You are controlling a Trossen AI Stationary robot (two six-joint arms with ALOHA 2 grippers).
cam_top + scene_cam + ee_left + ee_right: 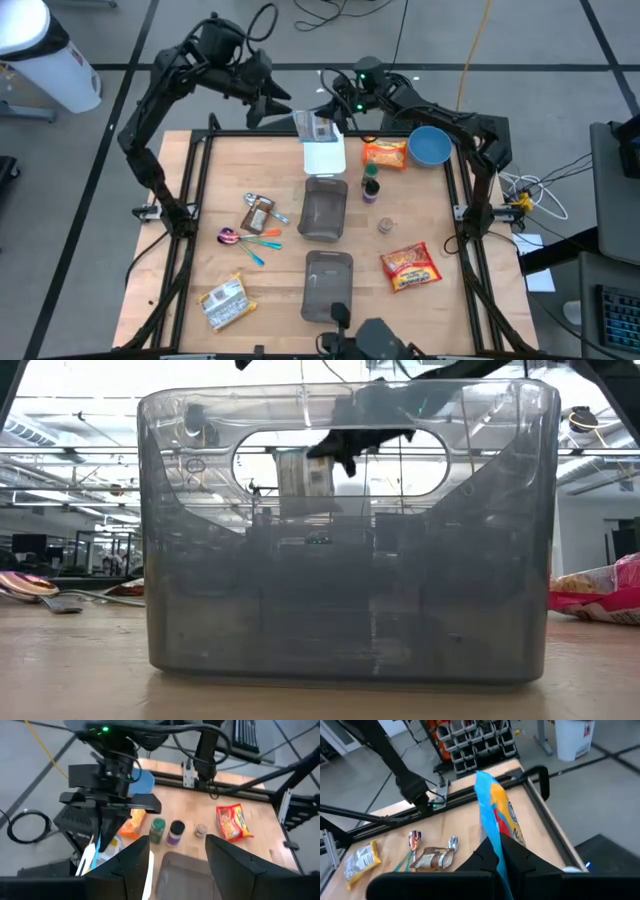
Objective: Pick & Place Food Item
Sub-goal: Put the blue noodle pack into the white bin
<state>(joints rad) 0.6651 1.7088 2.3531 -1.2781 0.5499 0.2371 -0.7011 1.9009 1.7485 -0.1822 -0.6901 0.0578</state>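
Right end effector (501, 851): pinching the snack packet (495, 812) by one end, fingers pressed onto the foil. Held edge-on, with long axis running straight out from the fingers and hanging roughly upright in the low view, clear of the worktop (220, 195).

Directly beneath and a little nearer: white container (324, 158). Judged as the likely drop point, though not confirmed by the task line. Packet over the white container's far rim, not over its middle; cannot tell how high above it. Next move judged to need a short carry towards the near side of the white container, then a lowering along the packet's own long axis so the lower end enters first.

To the left of the white container, at about the same depth as the packet: left end effector (268, 103), fingers spread, holding nothing, pointed towards the packet. Right arm plainly the working one
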